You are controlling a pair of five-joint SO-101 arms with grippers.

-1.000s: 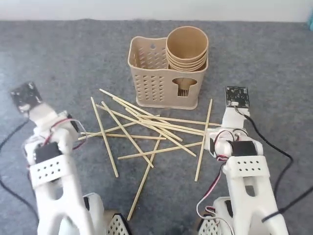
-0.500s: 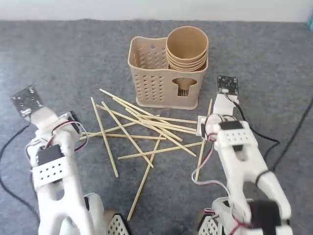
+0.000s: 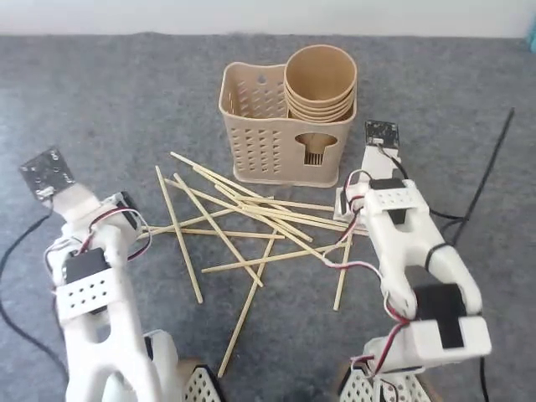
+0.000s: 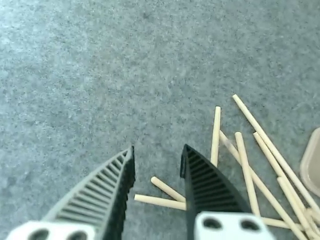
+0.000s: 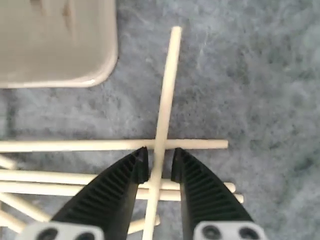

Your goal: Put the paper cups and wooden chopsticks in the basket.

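The tan perforated basket (image 3: 280, 138) stands at the back of the grey carpet, with stacked paper cups (image 3: 321, 79) in its right part. Several wooden chopsticks (image 3: 251, 218) lie crisscrossed in front of it. My right gripper (image 5: 159, 161) is low over the pile's right side, narrowly open. Its fingers stand either side of one chopstick (image 5: 166, 95) that lies across others beside the basket's corner (image 5: 55, 45). My left gripper (image 4: 157, 160) is open over bare carpet at the pile's left end, with chopstick ends (image 4: 165, 192) lying just under it.
Grey carpet covers the whole floor area. The right arm's cables (image 3: 481, 193) trail off to the right. Open carpet lies left of the basket and along the front between the two arm bases.
The right arm has stretched forward toward the basket, and its gripper has come down over the chopstick at the pile's right. The left arm has barely shifted.
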